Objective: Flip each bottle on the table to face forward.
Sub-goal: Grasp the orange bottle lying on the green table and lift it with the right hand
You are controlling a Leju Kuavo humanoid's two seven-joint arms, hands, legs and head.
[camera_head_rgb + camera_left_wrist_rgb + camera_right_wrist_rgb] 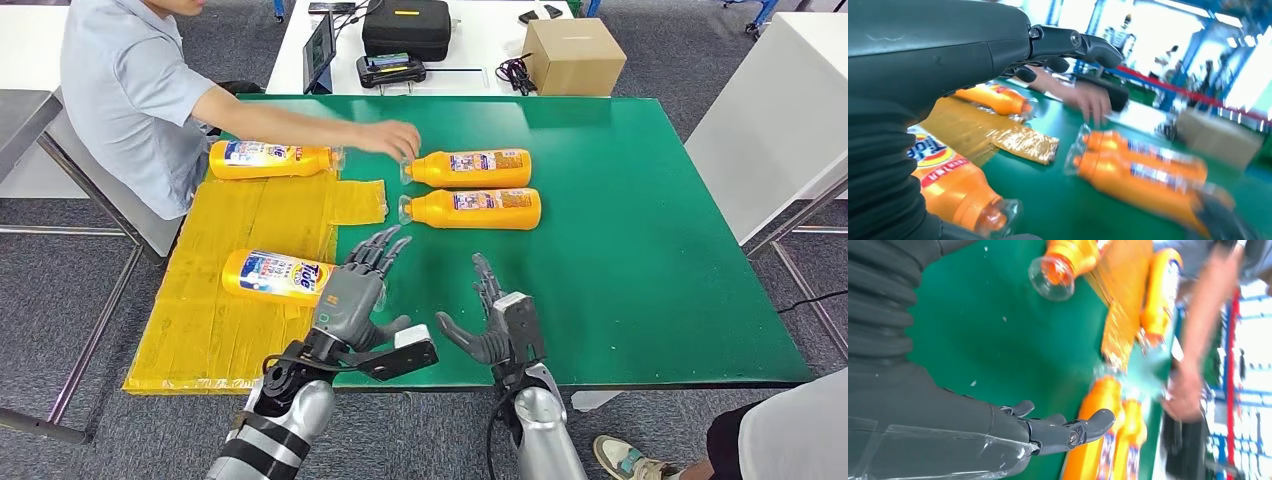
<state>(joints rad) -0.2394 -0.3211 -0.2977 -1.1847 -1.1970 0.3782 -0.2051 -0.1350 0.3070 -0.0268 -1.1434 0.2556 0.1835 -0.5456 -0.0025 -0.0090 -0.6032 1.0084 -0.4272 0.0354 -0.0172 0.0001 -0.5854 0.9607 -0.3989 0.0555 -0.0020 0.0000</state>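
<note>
A: Bottles?

B: Four orange plastic detergent bottles with clear caps and printed labels, all lying on their sides on the green table (640, 250). Long axes all run left-right across the table.

A: Where, which way?

B: Near-left bottle (278, 277) lies on the yellow sheet (230, 260), white-blue "Tide" label up, cap end pointing right toward the left robot hand (358, 290). Far-left bottle (270, 159) is at the sheet's far edge, label up, cap pointing right. The upper middle bottle (470, 168) and lower middle bottle (472, 208) lie parallel, just beside each other on bare green, caps pointing left, label strips showing.

A: Robot hands?

B: Left robot hand is open, fingers stretched forward, holding nothing, well above the cap end of the near-left bottle; not touching. Right robot hand (495, 320) is open too, fingers spread, thumb out to the left, empty, over bare green, nearer than the middle pair and apart from it.

A: Anyone else?

B: A person in a light blue shirt (125, 90) at the table's far-left corner, person's hand (390, 138) reaching to the cap end of the upper middle bottle. Brown cardboard box (572, 56) and black case (406, 28) on the white table behind. Wrist views are blurred.
</note>
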